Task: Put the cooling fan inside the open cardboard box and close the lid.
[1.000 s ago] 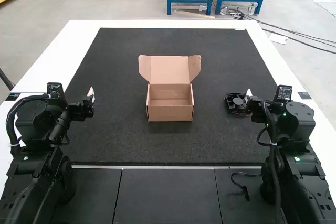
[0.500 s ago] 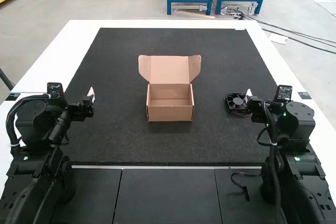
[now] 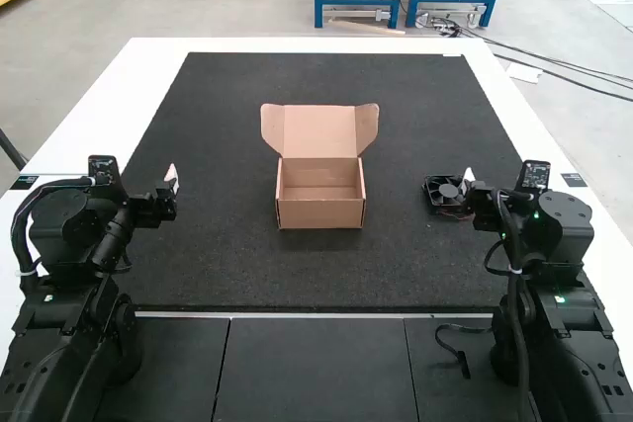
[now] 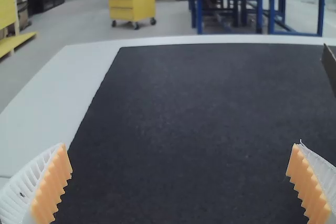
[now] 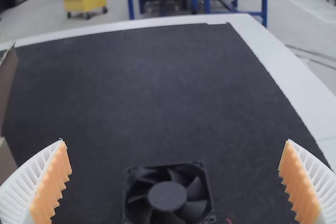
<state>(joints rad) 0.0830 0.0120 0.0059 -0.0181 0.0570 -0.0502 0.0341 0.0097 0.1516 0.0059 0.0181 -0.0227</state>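
An open cardboard box [image 3: 319, 182] stands in the middle of the black mat, its lid flap upright at the back. A black cooling fan [image 3: 446, 191] lies flat on the mat to the box's right. My right gripper [image 3: 469, 183] hovers just at the fan's near side, open; in the right wrist view the fan [image 5: 169, 196] lies between and ahead of the white ribbed fingers [image 5: 43, 187]. My left gripper [image 3: 170, 185] rests open at the mat's left side, well away from the box, with bare mat between its fingers [image 4: 48, 190].
The black mat [image 3: 247, 254] covers most of the white table [image 3: 99, 86]. A sliver of the box edge [image 5: 7, 85] shows in the right wrist view. Open mat lies all around the box.
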